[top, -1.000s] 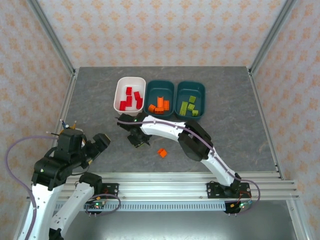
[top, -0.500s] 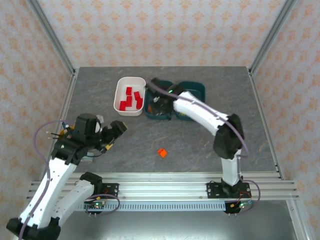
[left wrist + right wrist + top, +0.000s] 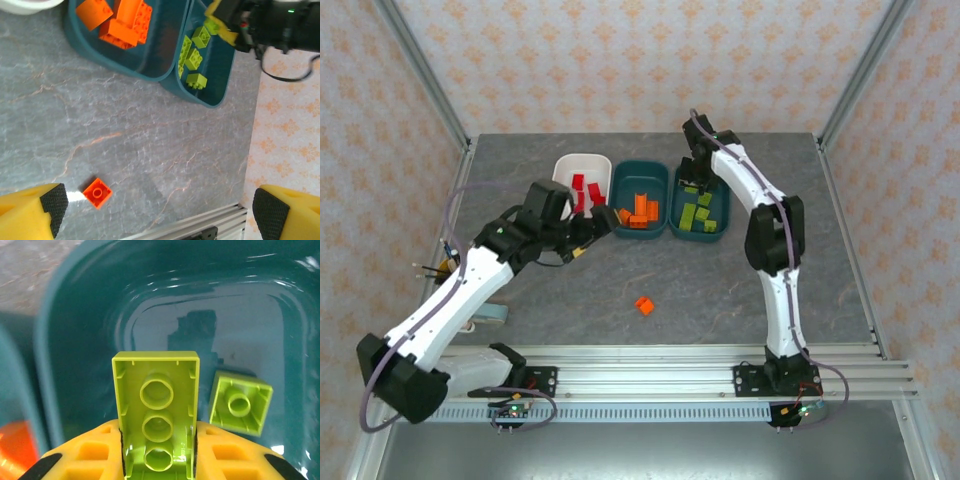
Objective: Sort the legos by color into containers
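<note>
Tabletop [image 3: 820,265] grey-veined, loose orange lego [image 3: 644,305], peach floral walls [image 3: 640,60], possibly pens [image 3: 443,262] left

The right gripper [image 3: 157,437] pinches a lime green brick [image 3: 156,400] between its yellow fingers [image 3: 87,455], hollow underside up, over a dark teal tub [image 3: 200,305]. Just to its right, a smaller lime brick [image 3: 240,403] lies on the tub floor. Left of the tub wall sits a blurred orange piece [image 3: 15,445].

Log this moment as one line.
right gripper: shut on green lego over right teal tub | left gripper: open | orange lego: loose on table
</note>
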{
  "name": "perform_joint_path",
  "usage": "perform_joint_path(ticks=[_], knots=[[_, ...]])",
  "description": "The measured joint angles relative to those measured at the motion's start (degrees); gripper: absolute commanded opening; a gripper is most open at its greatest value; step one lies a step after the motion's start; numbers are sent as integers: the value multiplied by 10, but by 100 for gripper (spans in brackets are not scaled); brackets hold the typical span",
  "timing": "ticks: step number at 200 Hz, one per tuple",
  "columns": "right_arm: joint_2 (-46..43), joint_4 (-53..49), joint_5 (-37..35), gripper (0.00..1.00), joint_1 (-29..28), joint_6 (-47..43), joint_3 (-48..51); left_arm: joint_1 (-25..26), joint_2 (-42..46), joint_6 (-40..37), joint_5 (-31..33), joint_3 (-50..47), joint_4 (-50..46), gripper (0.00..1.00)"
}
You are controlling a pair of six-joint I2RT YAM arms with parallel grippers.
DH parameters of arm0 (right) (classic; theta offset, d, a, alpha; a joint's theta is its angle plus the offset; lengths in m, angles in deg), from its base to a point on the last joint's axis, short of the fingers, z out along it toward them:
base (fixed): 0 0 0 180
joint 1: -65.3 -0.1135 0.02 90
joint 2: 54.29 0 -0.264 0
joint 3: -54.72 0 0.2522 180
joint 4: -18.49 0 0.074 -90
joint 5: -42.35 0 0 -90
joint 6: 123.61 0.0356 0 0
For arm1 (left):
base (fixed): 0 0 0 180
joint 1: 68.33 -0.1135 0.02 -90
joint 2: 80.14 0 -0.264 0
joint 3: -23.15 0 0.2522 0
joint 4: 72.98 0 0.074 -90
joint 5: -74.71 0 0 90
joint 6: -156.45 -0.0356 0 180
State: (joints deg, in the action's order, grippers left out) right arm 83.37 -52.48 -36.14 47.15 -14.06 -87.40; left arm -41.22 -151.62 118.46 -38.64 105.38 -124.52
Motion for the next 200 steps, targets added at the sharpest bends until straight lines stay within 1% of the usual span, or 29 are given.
perform_joint_path(ticks=[37,49,70,89,110,142,155,167,181,200], knots=[[67,-26,16,35,10,6,-73,17,-49,-14,17,33,2,97],[72,-30,19,40,11,8,-78,23,-61,-18,23,44,2,97],[73,-35,27,54,12,12,-79,31,-81,-27,34,68,2,97],[73,-35,33,60,12,14,-79,39,-94,-36,42,91,2,97],[73,-36,36,60,12,14,-79,43,-98,-42,44,102,2,97],[63,-36,35,57,11,14,-78,46,-99,-46,48,104,-3,97],[35,-31,35,56,9,14,-58,49,-99,-50,50,103,-9,96],[-14,-15,33,56,5,14,-11,56,-97,-56,57,98,-16,96],[-101,15,28,56,-7,14,73,69,-89,-56,62,78,-30,95],[-253,80,24,57,-32,17,221,90,-77,-48,70,41,-50,90]])
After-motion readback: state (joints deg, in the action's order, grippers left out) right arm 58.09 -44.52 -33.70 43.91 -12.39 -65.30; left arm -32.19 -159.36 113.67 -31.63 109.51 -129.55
